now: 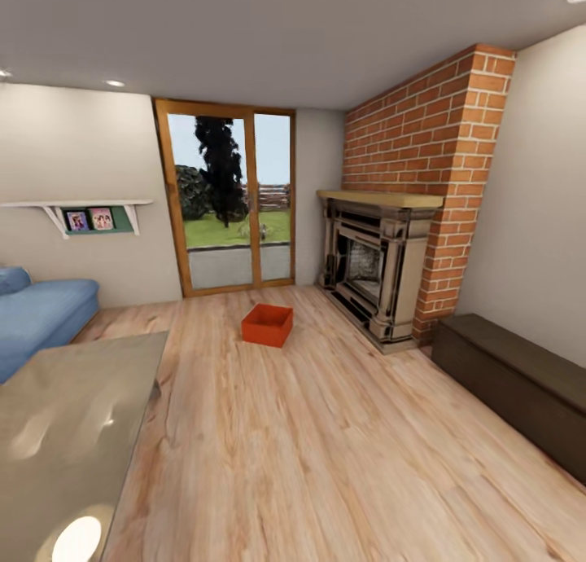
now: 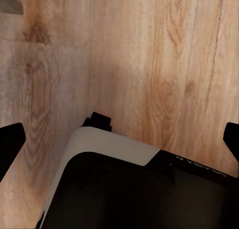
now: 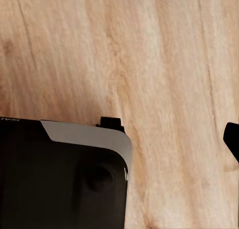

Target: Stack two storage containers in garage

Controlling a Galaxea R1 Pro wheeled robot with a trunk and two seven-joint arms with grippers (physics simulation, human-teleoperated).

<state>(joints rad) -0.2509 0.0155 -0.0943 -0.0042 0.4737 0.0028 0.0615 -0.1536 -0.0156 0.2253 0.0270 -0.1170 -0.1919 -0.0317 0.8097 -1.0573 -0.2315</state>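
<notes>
One orange-red storage container (image 1: 267,324) stands on the light wood plank floor (image 1: 325,448) of the living room, in front of the glass patio door (image 1: 226,197) and to the left of the red brick fireplace (image 1: 391,261), well apart from the robot. It lies straight ahead, a little left of the middle of the head view, so I judge the base must first drive forward to it. It sits turned at an angle to the planks and looks nearly square, so I cannot tell its long axis. Neither arm seems clearly nearer to it. In the left wrist view the left gripper (image 2: 119,139) has its dark fingertips (image 2: 10,139) far apart, holding nothing, over the robot's own base (image 2: 124,189). The right gripper (image 3: 119,139) shows one fingertip (image 3: 231,139) at the edge; I cannot tell its opening.
</notes>
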